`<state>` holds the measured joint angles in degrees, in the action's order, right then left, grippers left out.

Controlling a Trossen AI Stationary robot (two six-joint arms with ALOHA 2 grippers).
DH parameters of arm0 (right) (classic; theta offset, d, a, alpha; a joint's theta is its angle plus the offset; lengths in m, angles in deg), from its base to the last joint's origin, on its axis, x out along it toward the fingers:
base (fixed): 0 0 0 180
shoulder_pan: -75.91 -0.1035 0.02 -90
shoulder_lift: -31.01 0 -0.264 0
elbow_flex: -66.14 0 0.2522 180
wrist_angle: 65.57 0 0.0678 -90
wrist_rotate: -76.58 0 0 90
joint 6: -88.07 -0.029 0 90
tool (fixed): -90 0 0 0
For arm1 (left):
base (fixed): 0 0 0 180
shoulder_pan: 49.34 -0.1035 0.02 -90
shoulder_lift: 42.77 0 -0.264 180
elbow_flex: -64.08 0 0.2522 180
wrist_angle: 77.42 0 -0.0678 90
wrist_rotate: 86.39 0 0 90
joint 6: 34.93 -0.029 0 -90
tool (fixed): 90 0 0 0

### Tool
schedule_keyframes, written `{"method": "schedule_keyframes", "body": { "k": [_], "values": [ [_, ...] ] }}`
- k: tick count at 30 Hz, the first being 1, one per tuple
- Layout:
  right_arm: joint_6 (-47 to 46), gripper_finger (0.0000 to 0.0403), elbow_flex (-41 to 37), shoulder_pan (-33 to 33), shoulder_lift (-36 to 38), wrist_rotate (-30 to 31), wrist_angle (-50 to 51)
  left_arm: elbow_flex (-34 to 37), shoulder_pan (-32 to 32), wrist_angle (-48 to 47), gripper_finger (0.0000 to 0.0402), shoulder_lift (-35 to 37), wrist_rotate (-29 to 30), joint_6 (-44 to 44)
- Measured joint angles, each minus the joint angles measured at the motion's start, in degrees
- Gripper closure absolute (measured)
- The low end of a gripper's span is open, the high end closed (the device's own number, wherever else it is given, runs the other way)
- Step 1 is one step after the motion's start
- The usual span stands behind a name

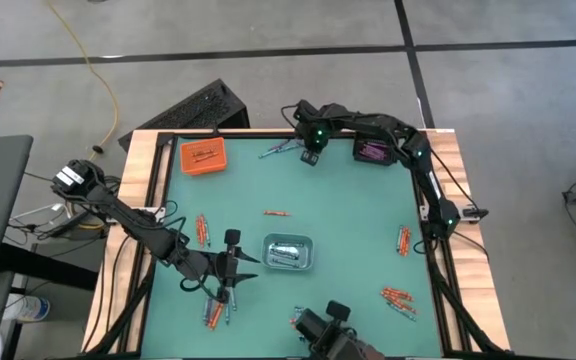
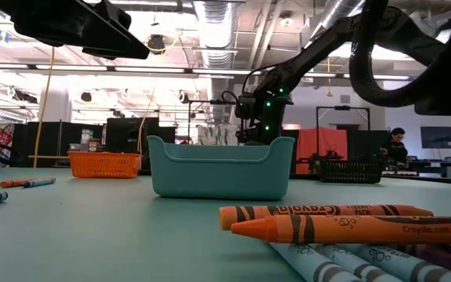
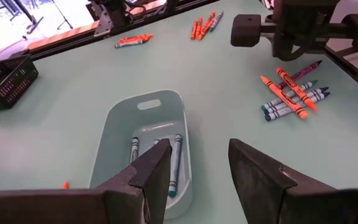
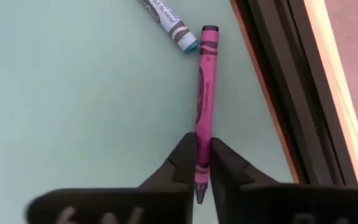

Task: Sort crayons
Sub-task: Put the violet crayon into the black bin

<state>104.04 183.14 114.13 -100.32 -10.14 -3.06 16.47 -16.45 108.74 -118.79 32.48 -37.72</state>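
The right claw (image 4: 202, 163) is down at the far edge of the surface (image 1: 348, 200), and its two dark fingers (image 4: 182, 158) are pinched in close on a purple-pink crayon (image 4: 204, 93), gripping it near one end. That crayon lies flat on the green top, running alongside the dark rim, with a grey-blue crayon (image 4: 165, 17) just beyond its other end.

The left claw (image 3: 194, 177) hangs over the near left part of the surface with its fingers spread part way, gripping nothing. Just ahead of it sits the clear-grey tray (image 3: 124, 118), with a few grey-blue crayons lying inside.

More crayons are scattered about: a mixed pile (image 3: 291, 93) near the front edge, orange-red ones (image 1: 202, 230) on the left, and others (image 1: 404, 240) on the right. An orange tray (image 1: 203, 156) stands at the far left, a black tray (image 1: 374, 151) at the far right.
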Motion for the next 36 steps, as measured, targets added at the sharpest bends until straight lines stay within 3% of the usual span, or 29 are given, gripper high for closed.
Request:
{"method": "schedule_keyframes", "body": {
  "k": [3, 10, 22, 36],
  "values": [
    [0.8, 0.0395, 0.0, 0.0, 0.0, 0.1, 0.6, 0.0, 0.0, 0.0, 0.0251, 0.0, 0.0, 0.2],
    [1.0, 0.0400, -0.3, -0.2, 1.4, -0.1, 5.5, 0.0, 0.0, 0.1, 0.0251, 0.0, 0.5, 0.3],
    [2.8, 0.0402, -0.5, -1.0, 13.2, 1.2, 14.9, 0.0, 0.0, 0.1, 0.0251, 0.0, 0.8, -0.7],
    [5.5, 0.0403, -1.9, 7.3, 22.9, 7.5, 31.8, 0.0, 0.0, -1.5, 0.0251, 0.0, 0.7, -1.5]
  ]
}}
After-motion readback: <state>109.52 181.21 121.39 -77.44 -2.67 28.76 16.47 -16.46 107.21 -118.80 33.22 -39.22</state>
